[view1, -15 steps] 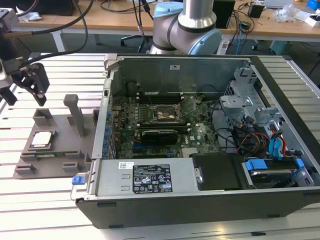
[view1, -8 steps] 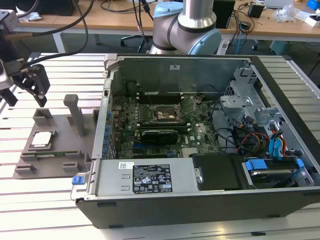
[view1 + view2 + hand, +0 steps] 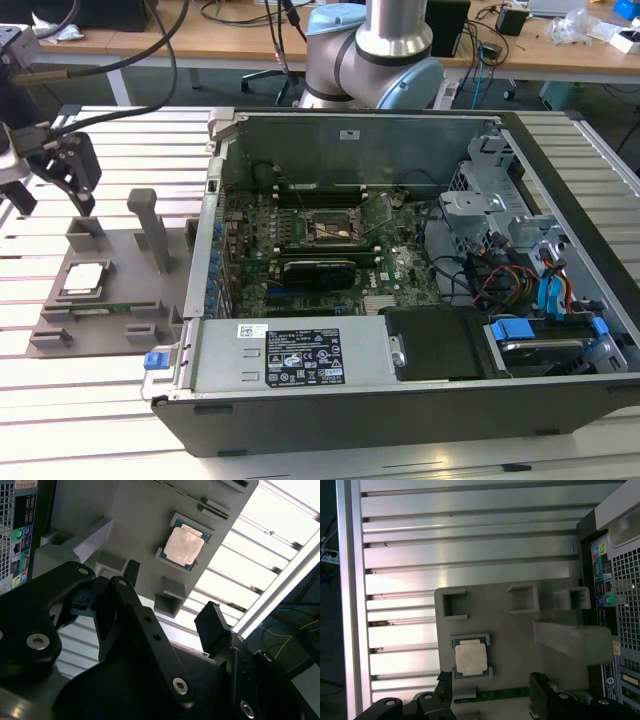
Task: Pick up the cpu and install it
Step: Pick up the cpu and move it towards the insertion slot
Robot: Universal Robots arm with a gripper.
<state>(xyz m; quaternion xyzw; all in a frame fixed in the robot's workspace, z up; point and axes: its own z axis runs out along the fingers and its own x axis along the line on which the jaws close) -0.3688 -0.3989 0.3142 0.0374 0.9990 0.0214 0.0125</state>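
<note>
You're looking at a cpu point(image 3: 471, 659) with a silvery-white top and a greenish rim. The tray point(image 3: 512, 640) is plain grey and the gripper point(image 3: 491, 680) matte black. The table point(image 3: 470, 555) is silver with ribbed stripes. In the exterior view, the circuit board point(image 3: 255, 225) is green, the computer case point(image 3: 400, 410) dark grey, and the clip point(image 3: 512, 330) blue.

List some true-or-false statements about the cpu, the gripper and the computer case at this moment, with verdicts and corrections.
1. The cpu lies on the gray holder, outside the computer case. True.
2. The gripper is shut on the cpu. False: it is open and empty, near the holder.
3. The case is open, with the motherboard showing. True.
4. The holder sits to the exterior view's right of the case. False: it sits to the left of it.
</note>
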